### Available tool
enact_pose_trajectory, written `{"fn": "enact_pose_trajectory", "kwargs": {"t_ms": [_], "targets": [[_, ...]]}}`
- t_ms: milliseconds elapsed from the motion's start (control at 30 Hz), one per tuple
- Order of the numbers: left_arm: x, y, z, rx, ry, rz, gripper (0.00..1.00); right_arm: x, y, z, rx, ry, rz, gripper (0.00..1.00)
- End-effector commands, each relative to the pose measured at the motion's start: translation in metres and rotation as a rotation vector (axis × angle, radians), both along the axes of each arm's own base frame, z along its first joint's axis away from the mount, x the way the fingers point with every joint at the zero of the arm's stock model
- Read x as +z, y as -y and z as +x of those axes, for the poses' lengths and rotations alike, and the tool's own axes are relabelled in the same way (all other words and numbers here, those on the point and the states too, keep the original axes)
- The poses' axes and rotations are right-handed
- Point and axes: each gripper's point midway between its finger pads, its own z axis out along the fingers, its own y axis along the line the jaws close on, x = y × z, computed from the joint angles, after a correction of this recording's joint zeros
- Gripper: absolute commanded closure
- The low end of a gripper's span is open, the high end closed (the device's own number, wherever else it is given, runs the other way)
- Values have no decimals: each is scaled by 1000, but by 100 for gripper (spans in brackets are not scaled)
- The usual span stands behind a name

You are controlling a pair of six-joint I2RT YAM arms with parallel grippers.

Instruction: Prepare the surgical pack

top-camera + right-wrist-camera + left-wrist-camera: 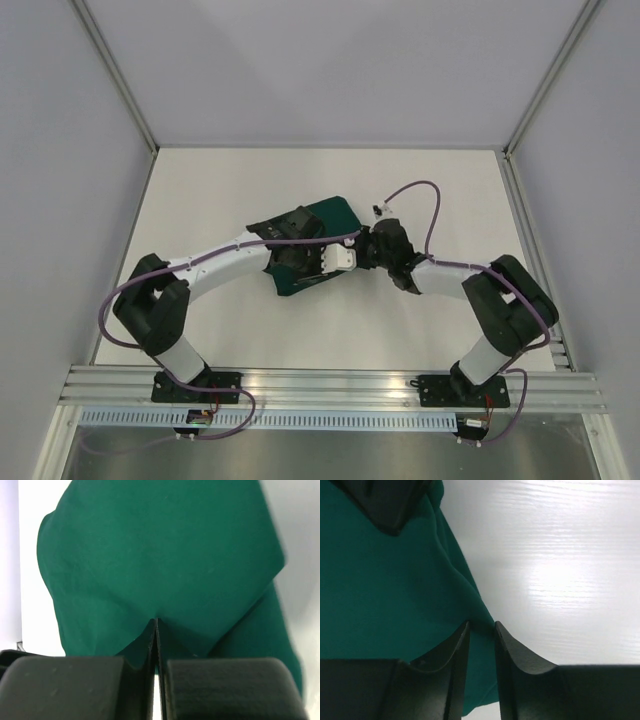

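The surgical pack is soft, matt dark green cloth, while the white surface looks smooth, faintly grained and glossy.

Grey panels, aluminium posts and a rail are enclosing a white table: a lab robot cell.

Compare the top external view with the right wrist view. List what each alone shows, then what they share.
Only the top external view shows both arms whole: the left arm and the right arm meet over the middle of the white table. It also shows the purple cables and the metal rail at the near edge. Only the right wrist view shows the right gripper up close, jaws shut on a raised fold of the green cloth, with a layered corner at right. Both show the green cloth lying on the white table.
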Motion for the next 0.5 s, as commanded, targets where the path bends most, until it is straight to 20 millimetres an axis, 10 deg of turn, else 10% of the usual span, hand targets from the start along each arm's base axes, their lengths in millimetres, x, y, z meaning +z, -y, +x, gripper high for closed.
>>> {"fn": "enact_pose_trajectory", "kwargs": {"t_ms": [0, 233, 467], "targets": [[-16, 2, -21, -53, -93, -13, 67, -21, 5, -20, 6, -40, 31, 100], [-39, -16, -32, -60, -119, 55, 72, -30, 22, -31, -26, -53, -23, 100], [-16, -13, -28, -53, -79, 21, 65, 23, 32, -32, -22, 51, -44, 99]]}}
